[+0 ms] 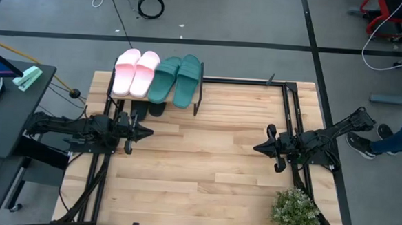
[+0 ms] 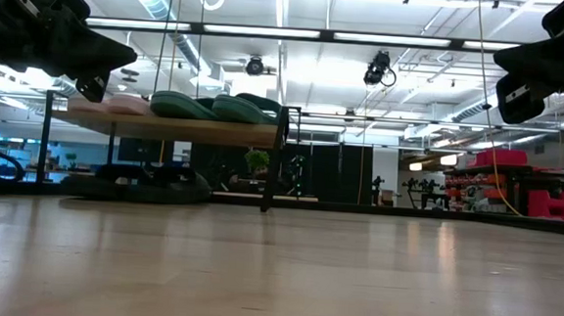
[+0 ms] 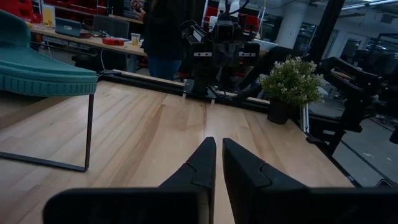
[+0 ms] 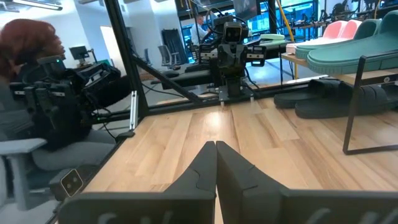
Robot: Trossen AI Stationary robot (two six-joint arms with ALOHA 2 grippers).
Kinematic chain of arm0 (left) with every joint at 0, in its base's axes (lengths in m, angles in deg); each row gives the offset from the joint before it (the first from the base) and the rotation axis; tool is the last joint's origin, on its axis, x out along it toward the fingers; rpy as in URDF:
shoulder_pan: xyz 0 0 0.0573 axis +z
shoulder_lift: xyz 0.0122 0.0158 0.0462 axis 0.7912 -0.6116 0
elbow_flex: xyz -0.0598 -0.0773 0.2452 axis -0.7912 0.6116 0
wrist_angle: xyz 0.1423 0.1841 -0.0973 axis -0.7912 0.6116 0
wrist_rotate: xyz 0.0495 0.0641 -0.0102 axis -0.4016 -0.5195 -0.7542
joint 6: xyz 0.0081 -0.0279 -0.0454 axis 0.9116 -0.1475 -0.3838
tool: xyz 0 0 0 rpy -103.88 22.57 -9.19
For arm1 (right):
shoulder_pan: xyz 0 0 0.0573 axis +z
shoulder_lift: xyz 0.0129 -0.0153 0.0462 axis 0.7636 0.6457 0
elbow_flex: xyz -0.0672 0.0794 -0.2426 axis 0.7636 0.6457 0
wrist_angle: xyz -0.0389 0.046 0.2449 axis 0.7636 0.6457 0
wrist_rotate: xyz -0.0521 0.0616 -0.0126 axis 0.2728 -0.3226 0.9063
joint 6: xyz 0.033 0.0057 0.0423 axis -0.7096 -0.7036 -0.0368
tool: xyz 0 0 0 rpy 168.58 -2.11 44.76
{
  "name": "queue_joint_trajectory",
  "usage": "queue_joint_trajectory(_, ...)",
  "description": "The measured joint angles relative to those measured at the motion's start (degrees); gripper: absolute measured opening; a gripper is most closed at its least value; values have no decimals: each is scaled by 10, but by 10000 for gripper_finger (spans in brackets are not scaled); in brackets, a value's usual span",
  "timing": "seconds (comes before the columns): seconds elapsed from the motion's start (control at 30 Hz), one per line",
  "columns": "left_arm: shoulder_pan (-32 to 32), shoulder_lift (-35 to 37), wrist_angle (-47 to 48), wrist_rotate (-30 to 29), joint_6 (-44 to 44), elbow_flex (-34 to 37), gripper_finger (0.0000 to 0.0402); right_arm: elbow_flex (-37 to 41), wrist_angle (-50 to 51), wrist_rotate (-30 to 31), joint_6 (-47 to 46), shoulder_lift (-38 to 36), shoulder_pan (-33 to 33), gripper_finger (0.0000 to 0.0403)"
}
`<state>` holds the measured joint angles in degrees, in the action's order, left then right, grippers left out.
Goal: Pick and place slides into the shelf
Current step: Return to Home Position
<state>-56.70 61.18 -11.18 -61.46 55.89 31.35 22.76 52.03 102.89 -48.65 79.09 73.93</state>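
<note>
Near edge: a potted plant [image 1: 296, 210] stands at the near right corner of the bench [image 1: 204, 188]. No slide lies on the open boards.
Left tool [image 1: 147, 131]: at mid-depth on the left side, pointing inward. The fingers are clenched to a thin slit and grasp nothing.
Right tool [image 1: 257, 148]: at mid-depth on the right side, facing the left tool and well apart from it. The fingers are clenched together and grasp nothing.
Under shelf: the black slides [image 1: 148, 108] lie side by side on the bench between the legs, at the far left.
Shelf [image 2: 186, 130]: stands at the far left of the bench, upright, with its plank level.
Shelf top: the pink slides [image 1: 135, 72] are on the left half and the green slides [image 1: 176, 79] on the right half. The two pairs sit just beside each other.
Beyond bench: a person's legs [image 1: 392, 140] show on the floor at the right.
Progress (judgement): all six slides are stowed and nothing is left to pick. Only parking the arms remains, and both look close to rest.
Writing: none is readable, and no brand can be made out on the slides or the shelf.
</note>
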Motion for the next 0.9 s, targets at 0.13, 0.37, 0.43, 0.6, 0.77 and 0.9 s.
queue_joint_trajectory(0.13,0,0,0,0,0,0,28,0,0,0,0,0,0,5)
queue_joint_trajectory(0.37,0,0,0,0,0,0,35,0,0,0,0,0,0,5)
queue_joint_trajectory(0.43,0,0,0,0,0,0,38,0,0,0,0,0,0,5)
queue_joint_trajectory(0.6,0,0,0,0,0,0,39,0,0,0,0,0,0,5)
queue_joint_trajectory(0.77,0,0,0,0,0,0,32,0,0,0,0,0,0,5)
queue_joint_trajectory(0.9,0,0,0,0,0,0,28,0,0,0,0,0,0,5)
